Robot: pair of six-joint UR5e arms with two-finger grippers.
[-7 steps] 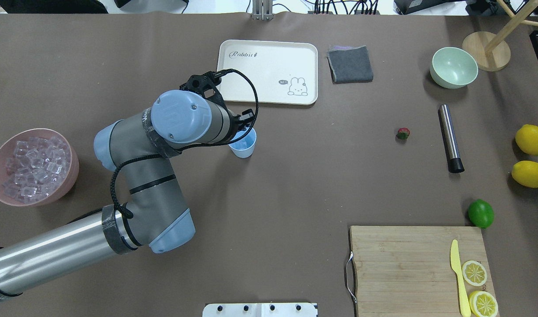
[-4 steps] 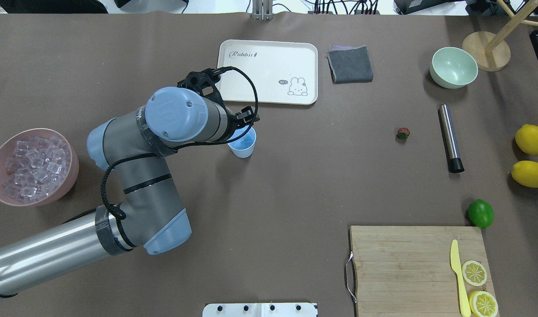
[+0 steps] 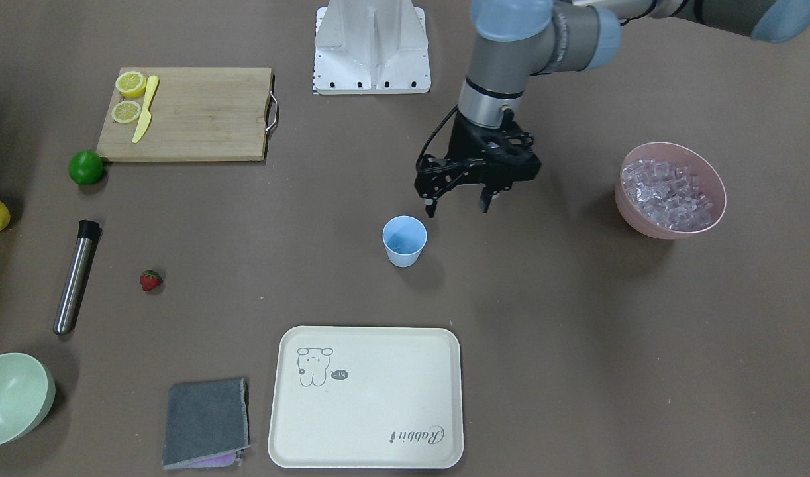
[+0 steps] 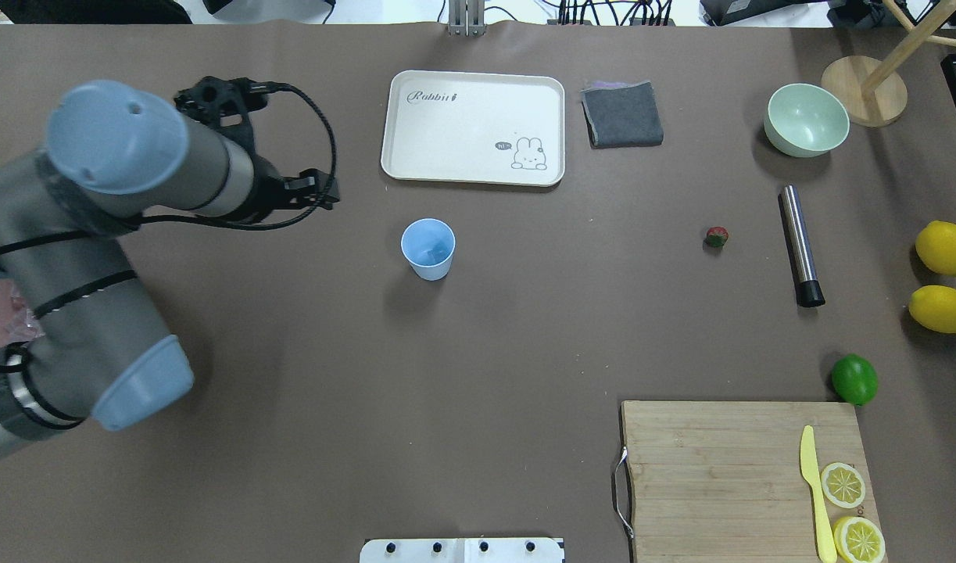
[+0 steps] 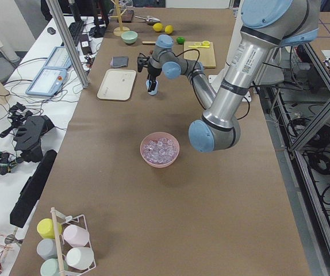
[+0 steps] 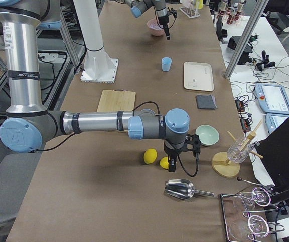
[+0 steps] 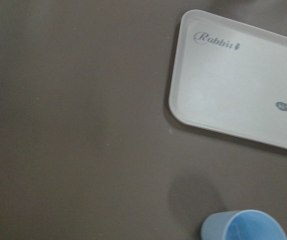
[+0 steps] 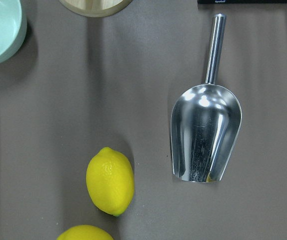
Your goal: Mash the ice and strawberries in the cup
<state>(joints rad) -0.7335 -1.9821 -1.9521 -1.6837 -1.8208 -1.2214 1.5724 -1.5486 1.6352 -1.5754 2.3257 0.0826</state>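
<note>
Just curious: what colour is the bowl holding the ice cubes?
The bowl is pink, clearest in the front-facing view.

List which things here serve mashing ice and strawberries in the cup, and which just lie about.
Job: cup, ice in the pink bowl, strawberry, steel rod (likely the masher).
Lying about: tray, grey cloth, green bowl, lime, lemons, cutting board, yellow knife.

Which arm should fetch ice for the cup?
Left. The left gripper hangs, jaws open, between the cup and the pink bowl of ice; the right gripper is far off by the lemons.
</note>
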